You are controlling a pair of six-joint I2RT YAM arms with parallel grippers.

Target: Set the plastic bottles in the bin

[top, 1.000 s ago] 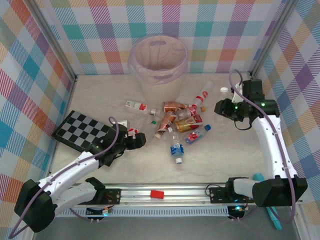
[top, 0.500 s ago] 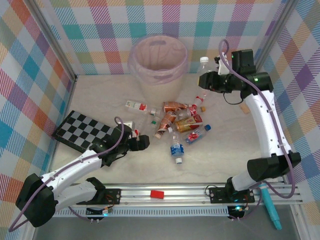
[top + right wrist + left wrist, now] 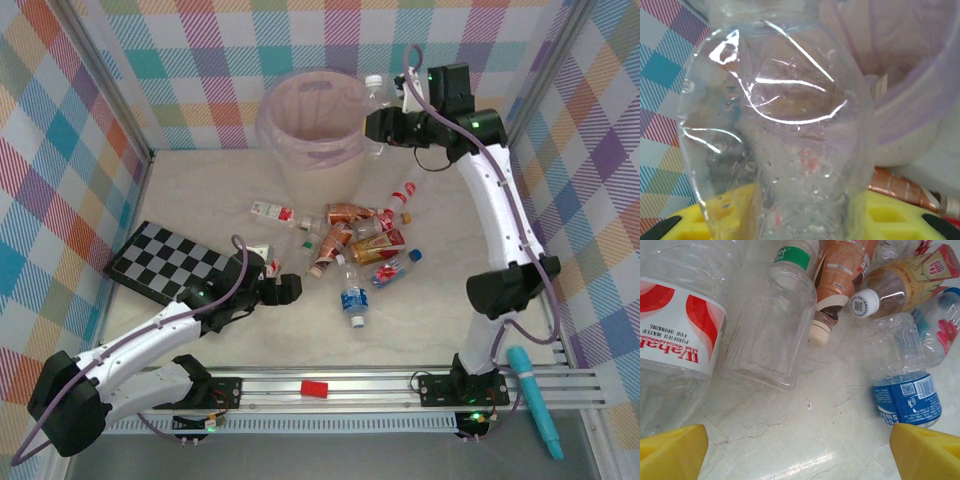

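Far left on the table: checkered board, lying flat. Left gripper low over the table just right of the board, jaws wide apart, nothing between them; yellow fingertips at the bottom corners of the left wrist view. Ahead of it a red-and-white labelled bottle and a label-less square bottle with a green neck band, both lying down side by side. Blue-labelled bottle on its side right of those, apart from the gripper. Main heap of plastic bottles mid-table, mostly red and orange labels, lying flat and touching or overlapping each other, in front of the bin. Bin stands at the back centre, pinkish liner over the rim; can't tell if anything is inside. Right gripper raised at the bin's right edge, clamped on a clear bottle with a white cap, held upright, at or just beside the rim. Right wrist view: that bottle's body sits between the yellow pads, bin rim behind it on the right. Teal tool at the near right corner, by the rail
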